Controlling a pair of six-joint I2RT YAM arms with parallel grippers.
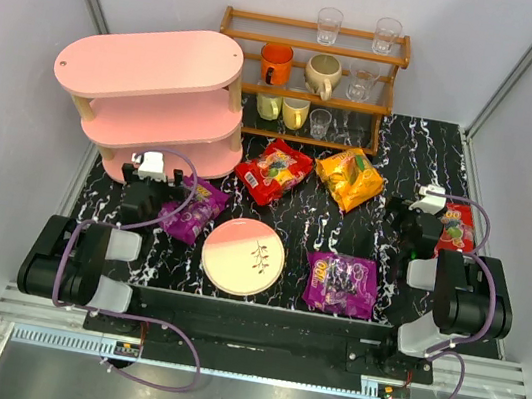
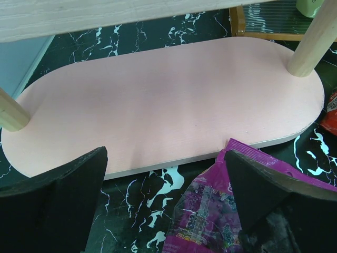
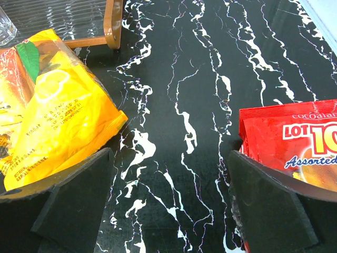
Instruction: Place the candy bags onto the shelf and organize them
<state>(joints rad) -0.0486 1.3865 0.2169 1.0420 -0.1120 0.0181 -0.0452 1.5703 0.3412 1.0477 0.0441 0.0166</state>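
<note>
Left hand (image 2: 166,155) open over purple bag (image 2: 202,213), bag corner at shelf (image 2: 158,100) bottom board. Right hand (image 3: 171,155) open over desk (image 3: 179,79), orange-yellow bag (image 3: 58,121) one side, red bag (image 3: 295,142) other.

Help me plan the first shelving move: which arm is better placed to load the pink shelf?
Left: the left hand hangs open over a purple bag beside the bottom board of the shelf; the right hand sits across the table from it.

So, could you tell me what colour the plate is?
Pink and cream plate, clearest in top external view.
</note>
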